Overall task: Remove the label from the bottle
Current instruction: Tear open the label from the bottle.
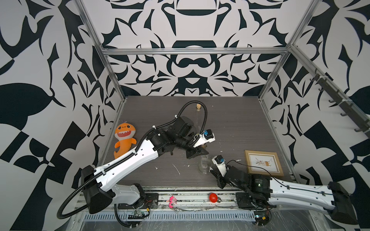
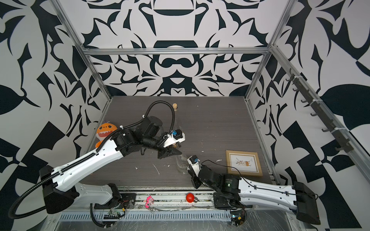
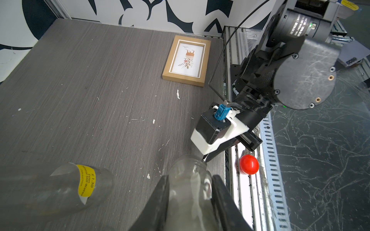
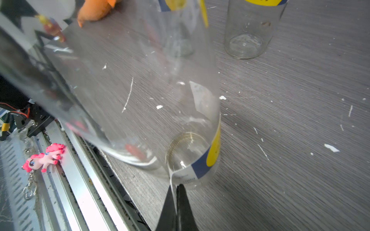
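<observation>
**Both grippers on the bottle, one gripping the neck, one pinching the label**

The right gripper (image 4: 177,189) has its jaws pressed together on a thin white strip of the label (image 4: 214,152), a blue, yellow and white band low on the bottle (image 1: 203,163), close to its base. The left gripper (image 3: 190,192) is closed most of the way, its fingers (image 3: 220,200) clamped on either side of the bottle's upper part. The bottle's base is down on the table (image 1: 230,124), near the front edge, between the two arms. White paper scraps (image 4: 331,148) lie around it. A second bottle (image 4: 248,36) with a yellow label stands farther back. A frame (image 1: 263,165) lies just beside the right arm. A shark toy (image 1: 124,140) lies at the table's left edge. A red bulb (image 1: 213,197) and a pink pony (image 4: 43,158) sit on the front rail.
</observation>
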